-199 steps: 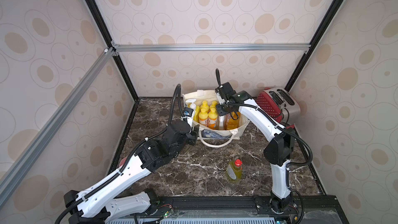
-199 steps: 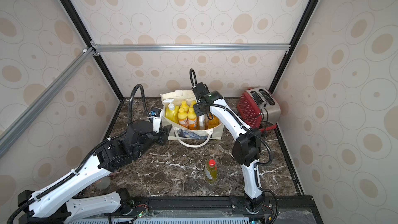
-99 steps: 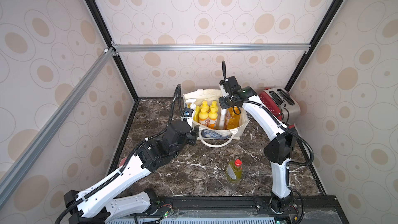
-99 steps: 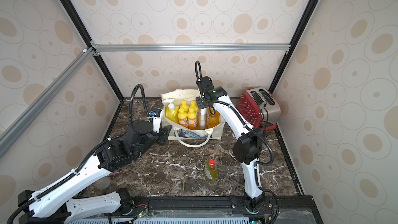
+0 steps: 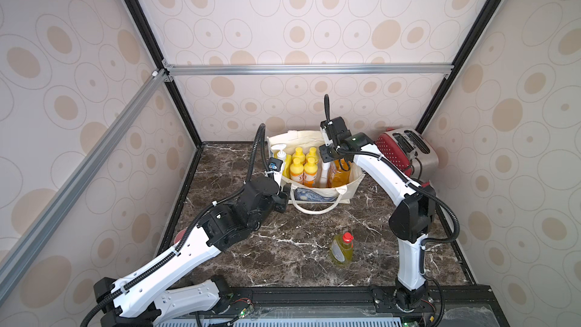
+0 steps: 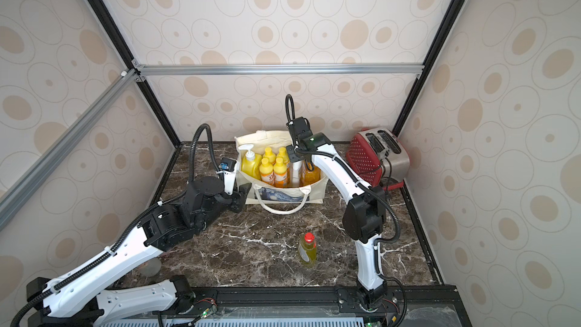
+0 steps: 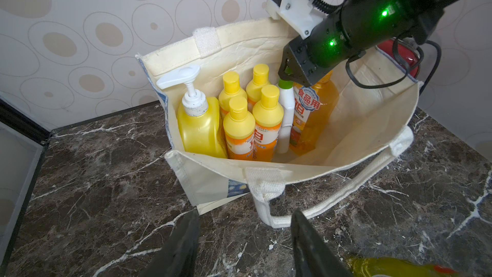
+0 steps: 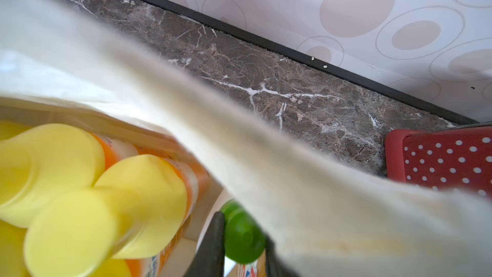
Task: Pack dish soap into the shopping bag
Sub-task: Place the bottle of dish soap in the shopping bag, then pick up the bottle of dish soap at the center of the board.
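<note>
Dark marble table (image 5: 283, 256) carries everything. Cream canvas shopping bag (image 7: 359, 129) stands open, starry print on its front wall, cloth handle hanging down the front. Red toaster (image 5: 405, 152) is just beside the bag, on the right arm's side. Inside the bag, all upright: big yellow pump bottle (image 7: 199, 126) at the end nearest the left arm, amber bottle (image 7: 311, 118) toward the other end, white bottle (image 7: 287, 113) touching the amber one, four small orange bottles (image 7: 267, 118) packed between pump bottle and white bottle. Yellow-green red-capped bottle (image 5: 341, 248) sits on the table well in front of the bag, outside it. Right gripper (image 7: 286, 74) is over the bag, fingers pinching the white bottle's green cap (image 8: 242, 235). Left gripper (image 7: 245, 212) is low by the bag's front corner, fingers spread, nothing between.
</note>
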Controlling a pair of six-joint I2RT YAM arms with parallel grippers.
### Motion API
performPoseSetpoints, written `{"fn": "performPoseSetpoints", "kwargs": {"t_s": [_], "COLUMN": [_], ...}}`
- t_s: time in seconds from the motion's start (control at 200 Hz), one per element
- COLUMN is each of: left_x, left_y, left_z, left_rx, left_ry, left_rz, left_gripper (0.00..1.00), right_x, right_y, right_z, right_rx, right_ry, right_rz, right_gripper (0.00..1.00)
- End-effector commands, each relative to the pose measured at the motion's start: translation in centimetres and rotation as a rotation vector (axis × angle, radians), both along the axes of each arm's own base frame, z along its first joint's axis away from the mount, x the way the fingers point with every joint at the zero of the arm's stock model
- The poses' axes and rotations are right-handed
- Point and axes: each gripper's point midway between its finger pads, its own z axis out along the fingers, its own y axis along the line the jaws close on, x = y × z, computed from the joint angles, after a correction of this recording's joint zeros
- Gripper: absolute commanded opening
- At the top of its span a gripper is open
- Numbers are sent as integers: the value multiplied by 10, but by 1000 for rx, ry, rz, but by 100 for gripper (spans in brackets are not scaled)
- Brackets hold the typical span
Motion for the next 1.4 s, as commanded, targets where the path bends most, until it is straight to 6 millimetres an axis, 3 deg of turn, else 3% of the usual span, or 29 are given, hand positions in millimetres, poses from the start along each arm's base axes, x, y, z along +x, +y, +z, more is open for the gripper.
{"fn": "performPoseSetpoints", "kwargs": {"t_s": [0.0,0.105,0.245,0.526,0.691,0.861,0.967,1.097,1.277,1.397], "left_x": [0,-1,-1,-5,-16,-48,-74,-94,-112,-119], "left_y": [4,2,-3,-17,-43,-90,-126,-156,-181,-192], "left_z": [-1,0,2,2,9,22,18,-1,-25,-46], "left_rx": [7,0,-11,-29,-58,-52,-31,-20,43,96], "left_ry": [5,7,9,30,62,61,114,184,239,259], "left_rz": [7,-1,-23,-95,-243,-466,-615,-715,-771,-791], "left_gripper": [54,54,56,60,67,72,73,74,77,78], "right_x": [-1,-5,-15,-48,-85,-133,-155,-174,-192,-197], "right_y": [-3,-1,1,1,-10,-51,-90,-132,-163,-172], "right_z": [-16,0,38,88,125,150,147,125,88,68], "right_rx": [13,37,94,188,270,258,222,235,221,229], "right_ry": [36,17,-24,-54,-104,-182,-204,-161,-87,-48], "right_rz": [-15,0,31,89,117,62,-25,-124,-205,-232], "right_gripper": [25,38,50,56,57,60,63,64,67,69]}}
